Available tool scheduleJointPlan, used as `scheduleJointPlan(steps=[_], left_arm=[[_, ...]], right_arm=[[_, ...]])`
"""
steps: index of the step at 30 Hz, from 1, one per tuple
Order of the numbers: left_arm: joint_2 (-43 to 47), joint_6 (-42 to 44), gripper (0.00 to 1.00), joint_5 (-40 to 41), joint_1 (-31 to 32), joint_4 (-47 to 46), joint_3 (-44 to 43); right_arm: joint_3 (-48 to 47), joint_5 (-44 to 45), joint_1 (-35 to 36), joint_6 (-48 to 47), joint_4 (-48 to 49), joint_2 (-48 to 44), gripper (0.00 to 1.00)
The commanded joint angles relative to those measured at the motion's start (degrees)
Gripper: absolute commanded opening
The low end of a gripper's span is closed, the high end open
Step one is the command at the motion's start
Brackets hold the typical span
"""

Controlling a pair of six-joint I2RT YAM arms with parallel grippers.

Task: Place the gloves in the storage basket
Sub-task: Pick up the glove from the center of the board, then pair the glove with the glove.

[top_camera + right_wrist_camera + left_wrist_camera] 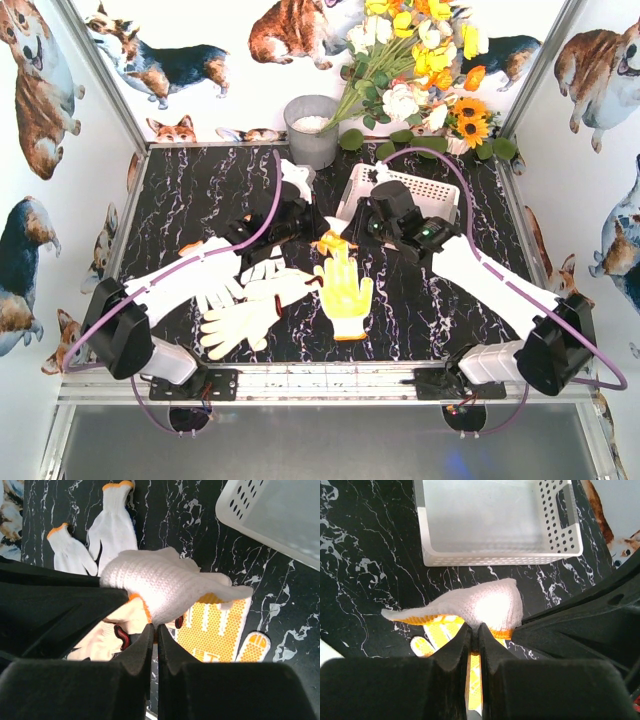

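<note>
White knit glove with orange cuff (pixel 490 602) lifted off black marble table (pixel 200 190), near middle, just beside white slotted plastic basket (pixel 432 192) toward far right corner. Left fingers (pixel 468 637) and right fingers (pixel 148 637) both clenched on it. Yellow-palm glove (pixel 346 296) flat below. More white gloves (pixel 240 318) toward near left corner.

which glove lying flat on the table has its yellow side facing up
The rightmost flat glove: its whole upper face is yellow, while the other gloves to its left show cream-white.

Cream-white knit cloth gloves (pixel 345 290), rough, yellow-dotted palms; white perforated plastic storage basket (pixel 440 195), matt; black white-veined marble-look bench (pixel 190 190), smooth.
</note>
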State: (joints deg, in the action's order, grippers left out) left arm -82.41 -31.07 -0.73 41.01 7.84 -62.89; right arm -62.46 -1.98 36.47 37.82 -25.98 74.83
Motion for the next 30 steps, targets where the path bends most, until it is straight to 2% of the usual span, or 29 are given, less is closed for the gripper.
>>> scheduleJointPlan(steps=[1, 9, 16, 30], left_arm=[[-1.7, 2.2, 0.0, -2.6, -0.3, -3.0, 2.0], [0.0, 3.5, 0.0, 0.6, -0.4, -3.8, 0.3], [1.1, 3.6, 0.0, 1.7, -0.4, -8.1, 2.7], [-0.4, 1.9, 0.0, -1.5, -0.3, -13.1, 7.2]], right_arm=[[0.5, -2.3, -0.2, -2.7, 6.5, -0.1, 0.0], [-5.8, -0.4, -0.4, -7.4, 3.9, 1.4, 0.0], [-9.3, 1.0, -0.8, -12.0, 2.3, 2.0, 0.0], [-3.2, 1.4, -0.9, -15.0, 3.7, 0.7, 0.0]])
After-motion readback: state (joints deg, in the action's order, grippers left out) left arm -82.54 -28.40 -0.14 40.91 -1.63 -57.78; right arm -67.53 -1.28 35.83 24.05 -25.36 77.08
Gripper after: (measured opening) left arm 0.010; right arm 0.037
